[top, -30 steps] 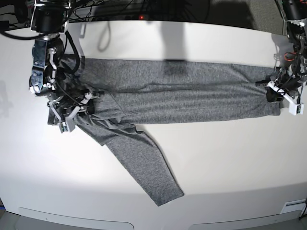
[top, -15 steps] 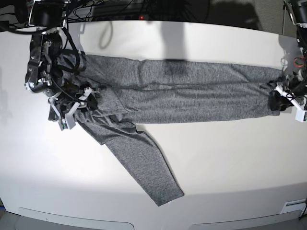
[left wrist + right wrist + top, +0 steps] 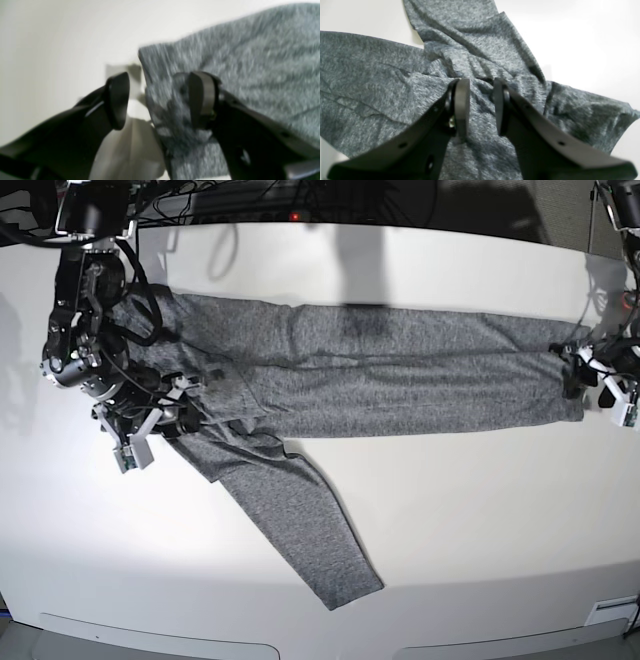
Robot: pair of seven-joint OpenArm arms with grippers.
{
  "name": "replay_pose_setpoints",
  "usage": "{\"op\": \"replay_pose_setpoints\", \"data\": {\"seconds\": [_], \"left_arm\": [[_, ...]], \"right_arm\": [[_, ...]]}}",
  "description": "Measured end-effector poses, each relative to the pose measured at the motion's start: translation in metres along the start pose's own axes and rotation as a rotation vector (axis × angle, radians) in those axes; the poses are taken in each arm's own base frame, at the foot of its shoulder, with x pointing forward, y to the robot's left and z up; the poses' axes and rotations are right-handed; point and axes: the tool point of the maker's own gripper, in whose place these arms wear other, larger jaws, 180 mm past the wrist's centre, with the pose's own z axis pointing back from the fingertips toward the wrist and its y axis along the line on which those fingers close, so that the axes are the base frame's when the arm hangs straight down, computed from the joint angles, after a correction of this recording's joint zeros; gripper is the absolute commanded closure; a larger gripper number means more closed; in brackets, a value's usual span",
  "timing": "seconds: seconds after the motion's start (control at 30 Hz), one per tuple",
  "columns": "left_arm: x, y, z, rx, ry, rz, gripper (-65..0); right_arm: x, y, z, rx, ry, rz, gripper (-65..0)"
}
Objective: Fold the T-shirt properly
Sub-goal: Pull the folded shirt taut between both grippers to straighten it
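The heather-grey T-shirt (image 3: 380, 370) lies as a long folded band across the white table (image 3: 480, 510), with one sleeve (image 3: 300, 520) trailing toward the front edge. My right gripper (image 3: 160, 405), at the band's left end in the base view, is partly open above the T-shirt (image 3: 370, 75); nothing sits between its narrow jaws (image 3: 480, 107). At the right end of the band, my left gripper (image 3: 598, 383) stands open. The T-shirt's corner (image 3: 250, 62) lies loosely between its spread fingers (image 3: 158, 100), against one pad (image 3: 200, 100).
Dark cables (image 3: 250, 200) and arm mounts run along the table's back edge. The table's front rim (image 3: 160, 635) curves below the sleeve's cuff. White table surface shows beside the left gripper (image 3: 50, 37).
My left gripper's jaws have spread apart, letting go of the T-shirt's end, and it has shifted slightly right. The right arm has drifted a little left and risen above the T-shirt, holding nothing.
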Motion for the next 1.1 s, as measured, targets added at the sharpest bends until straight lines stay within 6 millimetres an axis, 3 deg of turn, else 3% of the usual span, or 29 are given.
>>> {"op": "replay_pose_setpoints", "data": {"seconds": [0.17,0.6,0.93,1.1], "left_arm": [[-0.024,-0.002,-0.006,-0.024,0.025,0.096,-36.7],[-0.017,-0.006,-0.007,-0.057,-0.021,0.173,-35.9],[-0.013,0.01,0.0,-0.031,-0.013,0.141,-0.6],[-0.008,0.006,0.0,-0.057,-0.041,0.189,0.0]], "right_arm": [[0.0,0.0,0.0,0.0,0.0,0.0,-17.3],[-0.001,0.0,0.0,0.0,0.003,0.0,-17.3],[-0.001,0.0,0.0,0.0,0.004,0.0,-17.3],[-0.001,0.0,0.0,0.0,0.004,0.0,-17.3]]}}
